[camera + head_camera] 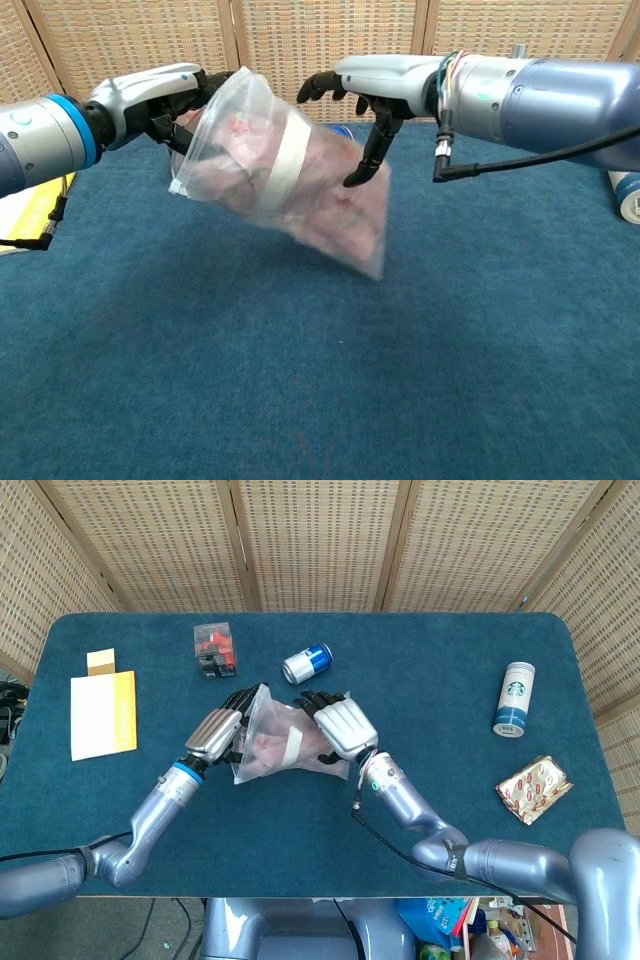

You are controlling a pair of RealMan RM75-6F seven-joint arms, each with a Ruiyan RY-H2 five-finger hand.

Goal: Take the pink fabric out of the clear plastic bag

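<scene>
The clear plastic bag [300, 190] hangs tilted above the blue table, its lower corner down to the right. Pink fabric [238, 138] shows inside it, with a pale strip across the bag. My left hand [158, 97] grips the bag's upper left end. My right hand [382, 88] hovers at the bag's upper right with fingers spread, one fingertip [354, 180] close to the plastic, holding nothing. In the head view the bag [283, 745] lies between the left hand [220, 734] and the right hand [345, 725], the fabric [262, 746] visible inside.
Beyond the hands are a blue can [307, 663] and a red-and-black box [215, 648]. A yellow and white packet [102, 714] lies far left. A white cup [514, 699] and a gold-wrapped packet [534, 788] are at the right.
</scene>
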